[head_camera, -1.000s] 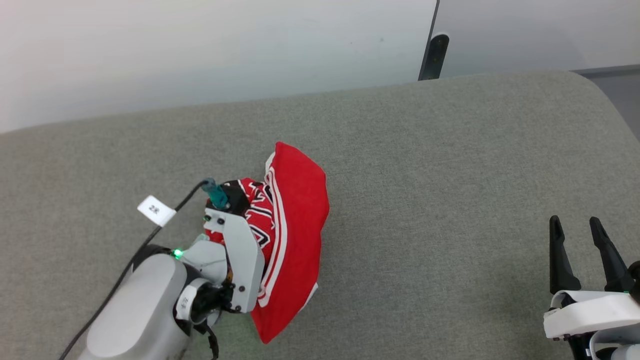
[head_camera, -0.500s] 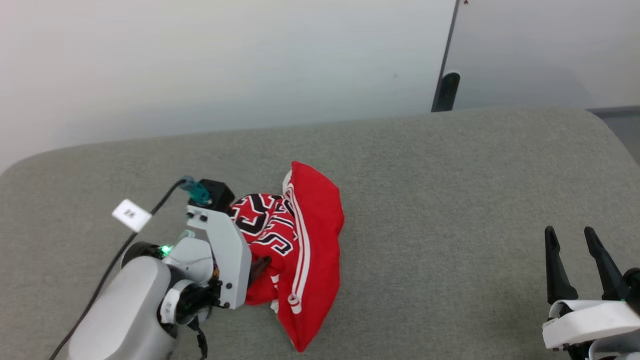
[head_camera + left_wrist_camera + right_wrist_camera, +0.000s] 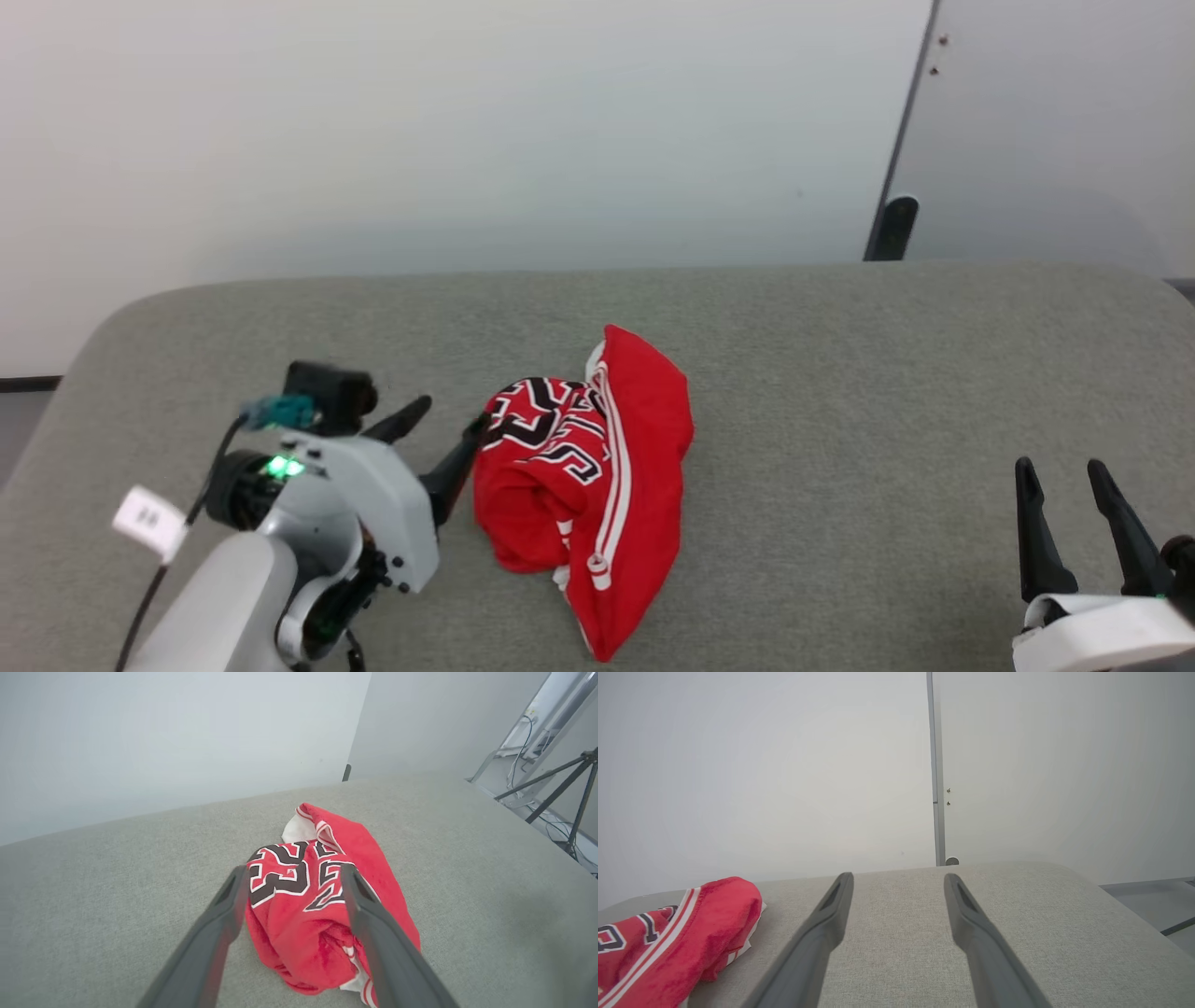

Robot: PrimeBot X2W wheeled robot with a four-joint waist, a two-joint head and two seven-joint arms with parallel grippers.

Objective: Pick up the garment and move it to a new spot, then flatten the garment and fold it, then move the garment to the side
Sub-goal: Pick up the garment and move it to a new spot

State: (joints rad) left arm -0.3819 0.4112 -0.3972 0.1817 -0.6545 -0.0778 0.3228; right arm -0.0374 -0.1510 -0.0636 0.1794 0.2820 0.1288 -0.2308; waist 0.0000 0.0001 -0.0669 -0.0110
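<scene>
Lying crumpled on the table [image 3: 840,373], the garment [image 3: 588,485] is seen with lettering partly hidden; its white patch [image 3: 294,830] is shown by the left wrist view. The left end effector [image 3: 453,413] beside it and the right end effector [image 3: 1060,463] are spread wide, empty.

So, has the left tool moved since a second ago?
Yes. Against the black post at the far edge, the left tool has drawn back leftward, off the garment, and stands open beside it.

Garment [image 3: 583,485] on table [image 3: 840,373], left of centre, left gripper [image 3: 453,415] just beside garment's left edge, right gripper [image 3: 1060,465] well apart at near right, wall [image 3: 467,140] behind table.
</scene>
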